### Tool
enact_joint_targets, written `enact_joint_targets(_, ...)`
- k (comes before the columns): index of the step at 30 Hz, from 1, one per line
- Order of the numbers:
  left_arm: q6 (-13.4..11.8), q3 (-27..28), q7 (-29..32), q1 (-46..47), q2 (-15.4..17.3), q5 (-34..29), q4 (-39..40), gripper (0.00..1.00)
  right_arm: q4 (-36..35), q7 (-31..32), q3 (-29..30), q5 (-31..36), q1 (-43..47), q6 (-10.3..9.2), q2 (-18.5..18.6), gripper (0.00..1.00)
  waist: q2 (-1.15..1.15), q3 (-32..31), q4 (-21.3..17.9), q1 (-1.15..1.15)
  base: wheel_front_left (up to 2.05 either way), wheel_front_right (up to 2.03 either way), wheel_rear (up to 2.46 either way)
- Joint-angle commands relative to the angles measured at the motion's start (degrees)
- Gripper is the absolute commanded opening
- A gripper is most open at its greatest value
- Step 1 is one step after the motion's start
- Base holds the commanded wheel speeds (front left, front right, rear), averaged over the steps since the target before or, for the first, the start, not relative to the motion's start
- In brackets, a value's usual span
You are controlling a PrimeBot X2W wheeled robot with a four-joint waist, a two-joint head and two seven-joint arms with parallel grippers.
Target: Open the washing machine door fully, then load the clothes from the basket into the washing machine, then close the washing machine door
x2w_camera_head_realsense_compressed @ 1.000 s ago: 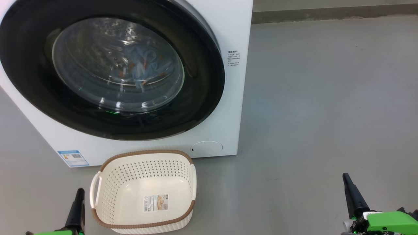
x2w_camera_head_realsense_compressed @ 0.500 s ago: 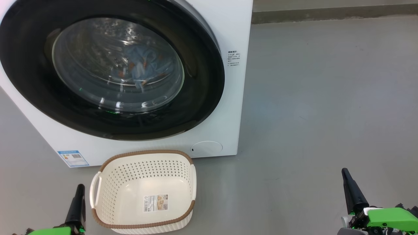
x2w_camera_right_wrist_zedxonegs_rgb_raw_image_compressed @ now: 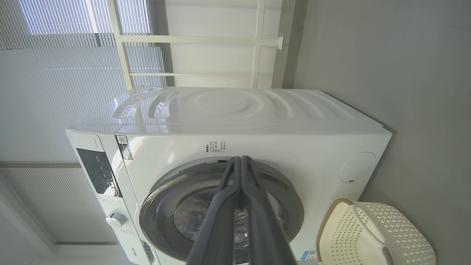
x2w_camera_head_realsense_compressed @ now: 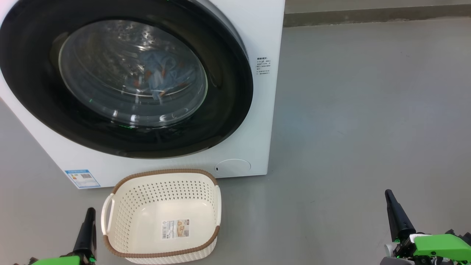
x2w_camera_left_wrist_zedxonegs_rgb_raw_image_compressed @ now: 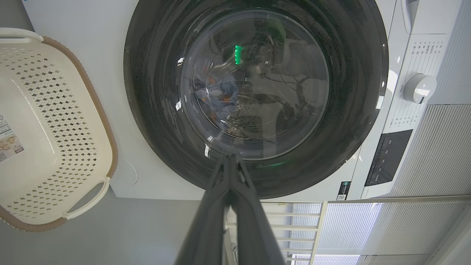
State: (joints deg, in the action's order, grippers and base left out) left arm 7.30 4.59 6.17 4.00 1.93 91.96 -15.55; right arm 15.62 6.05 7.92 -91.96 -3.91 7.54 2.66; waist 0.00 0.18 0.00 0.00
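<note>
the washing machine point(x2w_camera_head_realsense_compressed: 257, 110) has the washing machine door point(x2w_camera_head_realsense_compressed: 228, 92) flush, though whether it is latched cannot be told; if only half caught, it could swing out. the basket point(x2w_camera_head_realsense_compressed: 165, 171) stands empty before it, the clothes point(x2w_camera_head_realsense_compressed: 162, 77) lie behind the glass, and the left end effector point(x2w_camera_head_realsense_compressed: 89, 214) and right end effector point(x2w_camera_head_realsense_compressed: 389, 198) are clenched on nothing.

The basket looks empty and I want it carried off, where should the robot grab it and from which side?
The white loop handle on the left side of the basket, from above with the left tool beside it: the loop stands off the wall, leaving a gap for one finger.
</note>
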Motion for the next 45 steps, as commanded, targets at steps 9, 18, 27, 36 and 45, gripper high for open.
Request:
enact_joint_targets(9, 0.19, 1.98, 0.35, 2.19, 0.96, 0.16, 1.52, 0.0, -1.59, 0.46, -1.37, -0.19, -2.28, -0.05, 0.21, 0.0, 0.0, 0.0, 0.0, 0.0, 0.0, 0.0, 0.0)
enact_joint_targets(18, 0.19, 1.98, 0.36, 2.19, 0.96, 0.16, 1.52, 0.0, -1.59, 0.45, -1.38, -0.19, -2.28, -0.05, 0.21, 0.0, 0.0, 0.0, 0.0, 0.0, 0.0, 0.0, 0.0)
enact_joint_targets(27, 0.19, 1.98, 0.36, 2.19, 0.96, 0.16, 1.52, 0.0, -1.59, 0.45, -1.38, -0.19, -2.28, -0.05, 0.21, 0.0, 0.0, 0.0, 0.0, 0.0, 0.0, 0.0, 0.0)
enact_joint_targets(36, 0.19, 1.99, 0.36, 2.19, 0.96, 0.16, 1.52, 0.0, -1.59, 0.45, -1.38, -0.19, -2.28, -0.05, 0.21, 0.0, 0.0, 0.0, 0.0, 0.0, 0.0, 0.0, 0.0)
enact_joint_targets(45, 0.19, 1.99, 0.36, 2.2, 0.96, 0.16, 1.52, 0.0, -1.59, 0.45, -1.39, -0.2, -2.28, -0.05, 0.21, 0.0, 0.0, 0.0, 0.0, 0.0, 0.0, 0.0, 0.0)
